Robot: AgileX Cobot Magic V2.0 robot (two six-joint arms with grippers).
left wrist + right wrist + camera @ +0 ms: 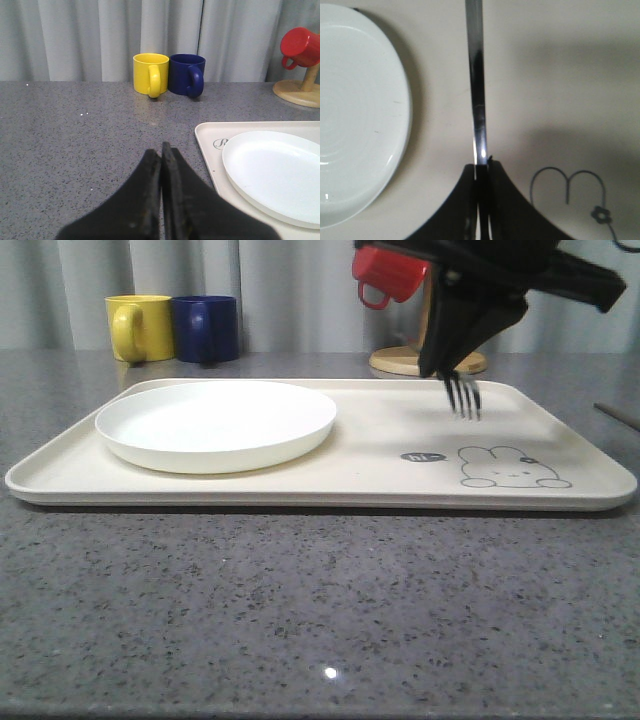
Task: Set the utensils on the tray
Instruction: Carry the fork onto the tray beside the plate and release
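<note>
Currently our right gripper pinches the fork, tines hanging above the tray, right of the plate. Left gripper pressed together, idle.

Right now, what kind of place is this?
Likely a staged tabletop test setup, kitchen-themed: speckled grey counter, plain curtain behind, mugs lined up, tray with a plate.

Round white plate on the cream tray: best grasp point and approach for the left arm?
Grip the round white plate at its raised outer rim nearest the robot's left, coming in low from that side. The rim flares upward above the cream rectangular tray, probably leaving a lip for a finger; the centre is flat and ungrippable. The left gripper must open first.
</note>
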